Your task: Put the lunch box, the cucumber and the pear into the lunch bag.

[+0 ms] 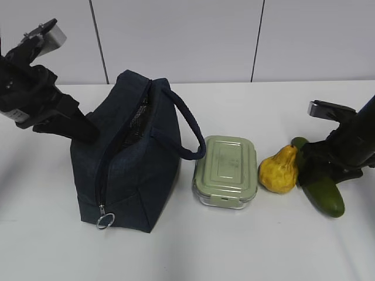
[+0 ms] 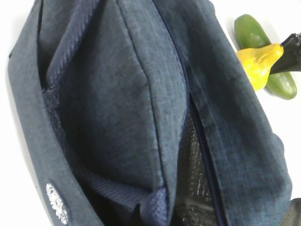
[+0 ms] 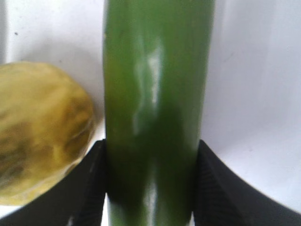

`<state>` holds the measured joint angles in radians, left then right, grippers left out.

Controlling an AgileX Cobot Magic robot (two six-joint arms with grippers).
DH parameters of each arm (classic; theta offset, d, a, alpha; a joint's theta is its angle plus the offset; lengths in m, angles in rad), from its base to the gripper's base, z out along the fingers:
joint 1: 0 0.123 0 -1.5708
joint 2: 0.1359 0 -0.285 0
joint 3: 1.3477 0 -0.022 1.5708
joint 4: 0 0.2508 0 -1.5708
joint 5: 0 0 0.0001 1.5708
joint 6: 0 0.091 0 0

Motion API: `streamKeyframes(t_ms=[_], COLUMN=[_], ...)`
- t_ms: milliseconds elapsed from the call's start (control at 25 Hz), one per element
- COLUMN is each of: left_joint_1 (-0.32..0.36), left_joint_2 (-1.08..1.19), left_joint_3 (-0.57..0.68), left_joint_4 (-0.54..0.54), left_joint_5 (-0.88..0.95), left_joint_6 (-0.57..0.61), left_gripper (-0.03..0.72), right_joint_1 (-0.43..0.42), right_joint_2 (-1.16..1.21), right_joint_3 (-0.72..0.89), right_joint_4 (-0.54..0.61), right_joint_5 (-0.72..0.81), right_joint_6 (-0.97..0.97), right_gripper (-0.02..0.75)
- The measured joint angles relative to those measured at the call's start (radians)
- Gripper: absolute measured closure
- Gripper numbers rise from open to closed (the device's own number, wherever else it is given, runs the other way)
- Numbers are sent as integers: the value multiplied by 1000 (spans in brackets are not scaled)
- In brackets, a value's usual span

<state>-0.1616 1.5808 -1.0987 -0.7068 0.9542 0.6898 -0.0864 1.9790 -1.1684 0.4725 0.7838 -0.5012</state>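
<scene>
The navy lunch bag (image 1: 132, 158) stands left of centre with its top zipper open and the silvery lining (image 2: 195, 179) showing. My left gripper (image 1: 88, 133) is at the bag's upper left edge. In the left wrist view fabric and the handle strap (image 2: 155, 207) fill the jaw area, so it looks shut on the bag's edge. The sage-lidded lunch box (image 1: 227, 170) lies to the right of the bag, then the pear (image 1: 280, 170). My right gripper (image 3: 150, 155) is shut on the cucumber (image 1: 322, 193), which lies on the table beside the pear (image 3: 42, 132).
The bag's ring pull (image 1: 105, 220) hangs at its near bottom corner, and its loop handle (image 1: 188, 126) arches toward the lunch box. The white table (image 1: 234, 252) runs to a white wall behind.
</scene>
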Motion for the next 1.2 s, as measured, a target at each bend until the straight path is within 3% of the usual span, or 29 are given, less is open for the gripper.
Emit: streamKeyframes(t_ms=[320, 480, 640, 760, 960, 1200], left_joint_1=[0, 0, 0, 0, 0, 0], left_joint_2=[0, 0, -11, -25, -30, -30], left_joint_3=[0, 0, 0, 0, 0, 0], left_joint_4=[0, 0, 1, 1, -3, -6], left_joint_5=[0, -6, -35, -45, -46, -46], left_joint_6=[0, 0, 0, 0, 0, 0], left_gripper=[675, 675, 676, 676, 676, 676], right_joint_1=[0, 20, 141, 285, 507, 586], right_joint_2=[-189, -326, -375, -362, -273, -127], right_joint_3=[-36, -111, -202, -230, -236, -236], right_joint_4=[16, 212, 506, 568, 627, 737], right_joint_5=[-54, -24, 68, 51, -122, -197], right_joint_6=[20, -89, -224, -241, -257, -289], right_gripper=[387, 387, 387, 387, 387, 387])
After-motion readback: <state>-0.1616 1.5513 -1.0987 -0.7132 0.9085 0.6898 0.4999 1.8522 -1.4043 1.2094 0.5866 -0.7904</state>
